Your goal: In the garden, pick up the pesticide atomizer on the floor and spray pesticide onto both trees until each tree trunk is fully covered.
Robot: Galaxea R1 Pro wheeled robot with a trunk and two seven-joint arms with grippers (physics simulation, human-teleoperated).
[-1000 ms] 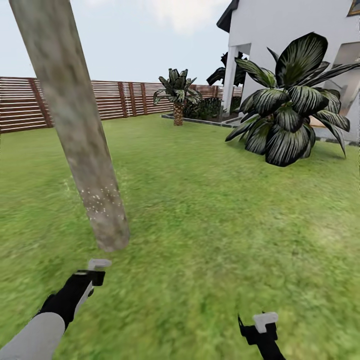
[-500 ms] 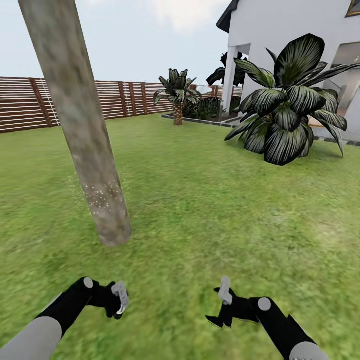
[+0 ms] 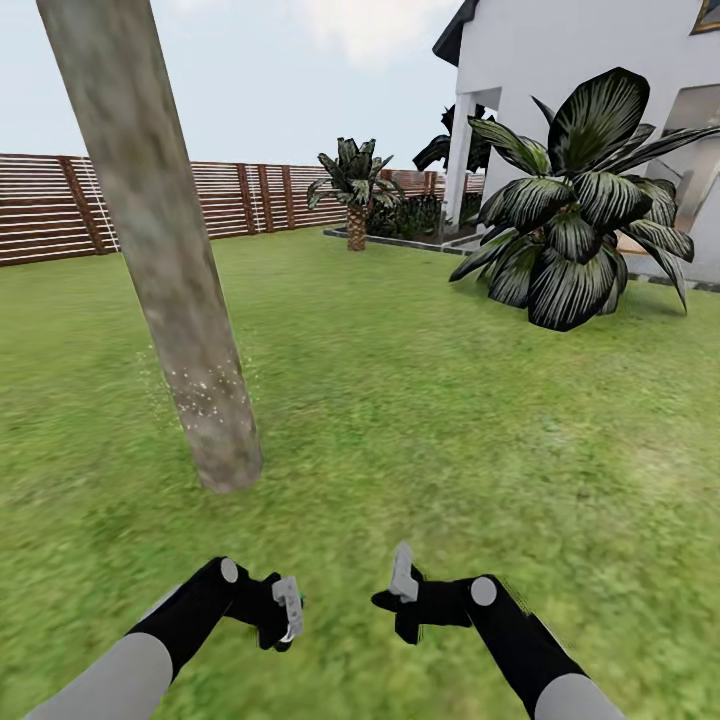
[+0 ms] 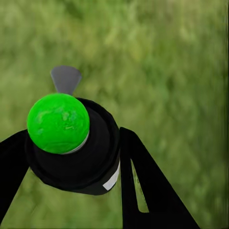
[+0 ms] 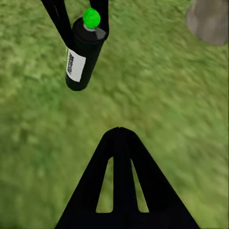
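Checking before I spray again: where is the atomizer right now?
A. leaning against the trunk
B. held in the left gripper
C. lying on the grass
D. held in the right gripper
B: the left wrist view shows the black atomizer with its green cap clamped between the left gripper's fingers, and the right wrist view sees it held off the grass.

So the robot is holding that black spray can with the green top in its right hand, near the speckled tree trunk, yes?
Not quite: the left end effector holds the black spray can, as the right wrist view shows. The right end effector is empty. The speckled tree trunk does stand nearby.
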